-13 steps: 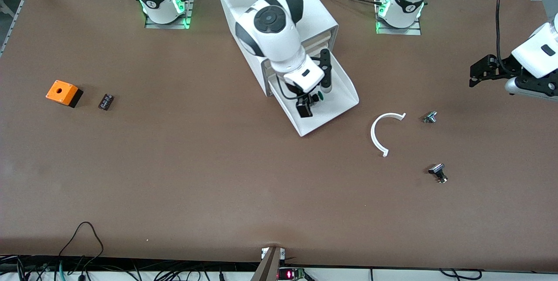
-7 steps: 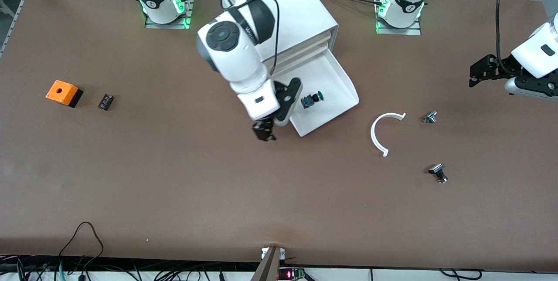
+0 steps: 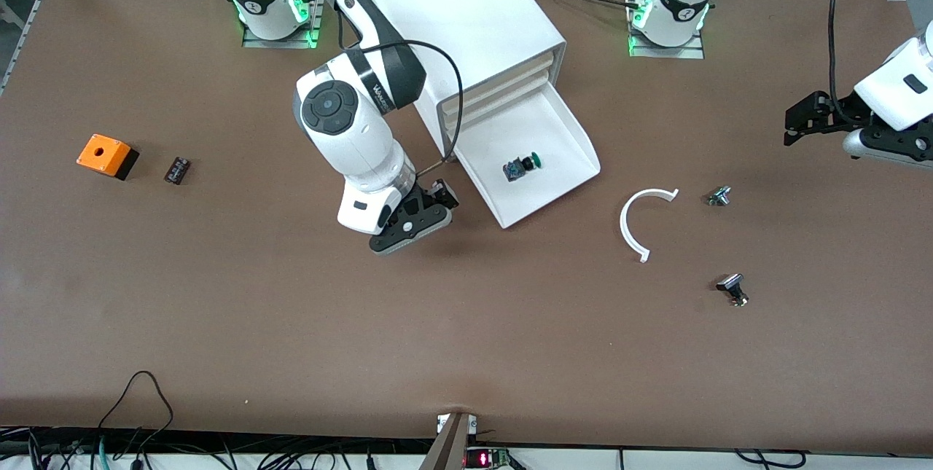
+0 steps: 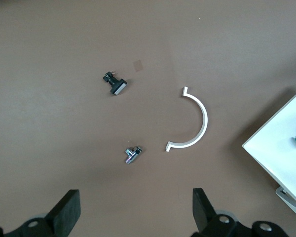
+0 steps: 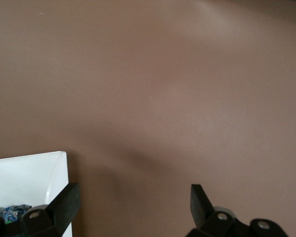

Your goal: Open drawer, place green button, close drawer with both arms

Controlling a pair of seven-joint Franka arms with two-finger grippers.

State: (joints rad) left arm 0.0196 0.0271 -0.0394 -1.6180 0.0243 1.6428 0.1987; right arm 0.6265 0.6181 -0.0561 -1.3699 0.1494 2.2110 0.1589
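Observation:
The lowest drawer (image 3: 561, 136) of the white cabinet (image 3: 466, 18) stands pulled out. The green-capped button (image 3: 522, 167) lies on its side in the tray, free of both grippers. My right gripper (image 3: 436, 202) is open and empty over bare table, just beside the drawer's front corner toward the right arm's end. Its wrist view shows its open gripper (image 5: 133, 207), the drawer corner (image 5: 34, 173) and the button's blue body (image 5: 14, 213). My left gripper (image 3: 798, 120) waits open and empty over the left arm's end of the table; its wrist view (image 4: 135, 212) shows the drawer's edge (image 4: 281, 143).
A white C-shaped ring (image 3: 624, 226) lies beside the drawer toward the left arm's end, with a small silver part (image 3: 719, 196) and a black-and-silver part (image 3: 732, 288) near it. An orange box (image 3: 106, 155) and a small dark part (image 3: 176, 170) lie toward the right arm's end.
My right gripper has let go of the button in the drawer and swung out of it toward the right arm's end. The left arm has not moved.

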